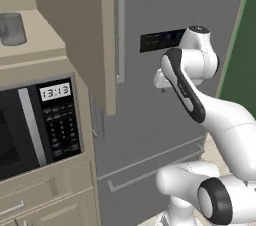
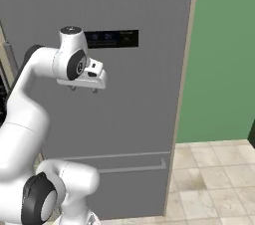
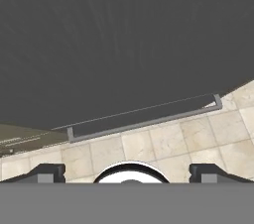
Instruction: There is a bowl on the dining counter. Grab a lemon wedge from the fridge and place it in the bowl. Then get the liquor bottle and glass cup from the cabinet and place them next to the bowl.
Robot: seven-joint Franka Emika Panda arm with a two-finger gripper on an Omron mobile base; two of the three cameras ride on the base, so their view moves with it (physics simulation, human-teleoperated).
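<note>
The fridge [image 1: 165, 120] fills most of both base views, a tall grey slab with its doors shut; the lemon wedge is presumably inside, so it cannot be seen, nor can the bowl or bottle. The fridge's vertical handle [image 1: 119, 25] runs at about 8 o'clock in the left base view, and its drawer handle [image 3: 144, 116] crosses the hand view's centre as a horizontal bar above the tiled floor [image 3: 198, 139]. A microwave [image 1: 35, 125] sits at 9 o'clock, with a glass cup [image 1: 12, 29] on the shelf above it at 10 o'clock. The gripper [image 2: 83, 88] hangs before the door, pointing down, fingers spread wide and empty. The door looks heavy and stiff; the vertical handle is the place to grasp. The wedge will likely be light, soft and slippery, best pinched gently across its rind.
</note>
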